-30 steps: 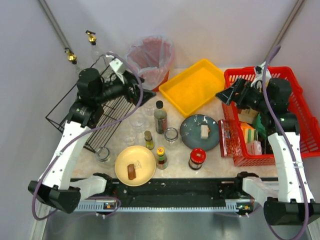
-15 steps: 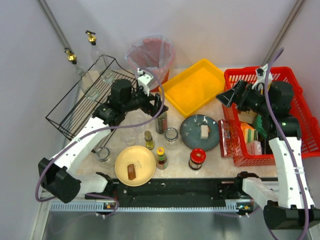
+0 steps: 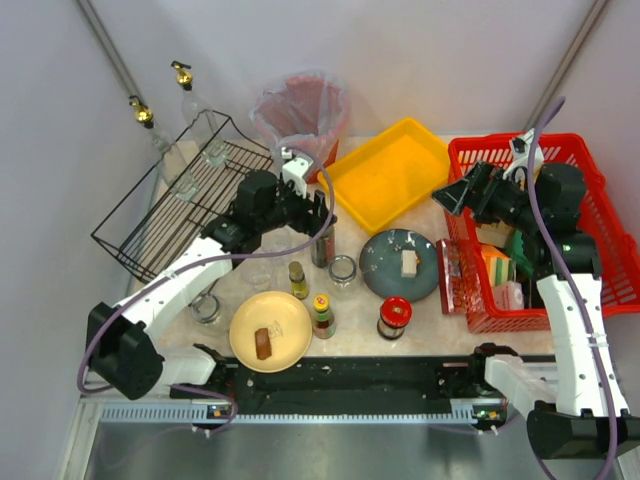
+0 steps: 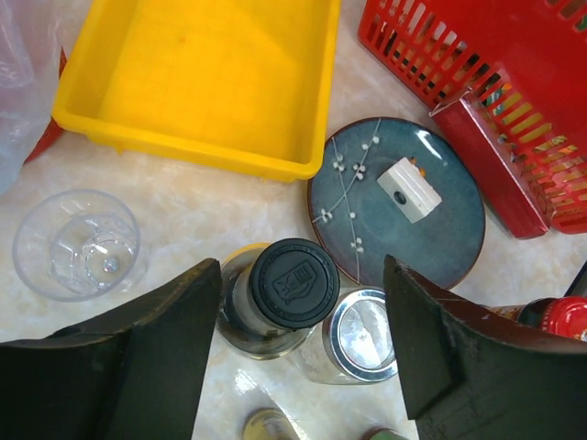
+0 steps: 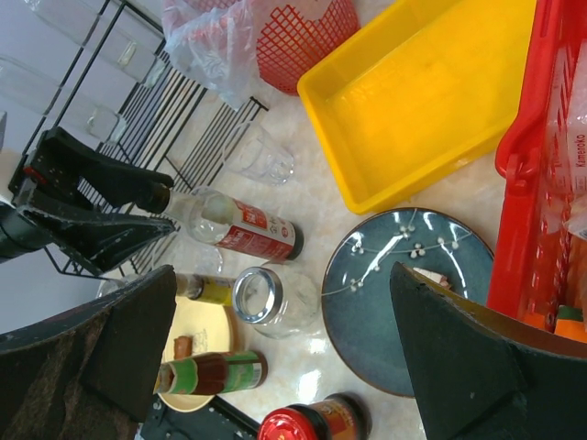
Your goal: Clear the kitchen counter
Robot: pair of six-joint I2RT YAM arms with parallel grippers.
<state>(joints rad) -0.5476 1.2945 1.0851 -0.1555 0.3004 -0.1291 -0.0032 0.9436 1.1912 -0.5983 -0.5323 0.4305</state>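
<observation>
Straddling the dark-capped bottle (image 4: 293, 282), my left claw (image 3: 322, 212) is standing spread and gripping nothing. One finger (image 4: 156, 348) is sitting just beside the bottle's glass, and I cannot tell whether it is touching. The other finger (image 4: 449, 357) is leaving a gap that a glass jar (image 4: 362, 335) is partly filling.

The bench (image 4: 211, 197) is lying under it all, its pale marble showing between the things. The yellow tray (image 4: 284, 168) is running its rim just beyond the bottle. A clear tumbler (image 4: 78, 243) is crowding one side and a blue plate (image 4: 431, 247) the other.

My right claw (image 3: 452, 196) is hanging wide open and empty at the left wall of the red basket (image 3: 600, 215).

The overhead view is showing the wire rack (image 3: 170, 210), the bagged bin (image 3: 300, 110) and the black rail (image 3: 350, 375) along the bench's near edge. My right wrist view is showing the bottle's red label, which my left wrist view, looking down on the cap, is hiding.
</observation>
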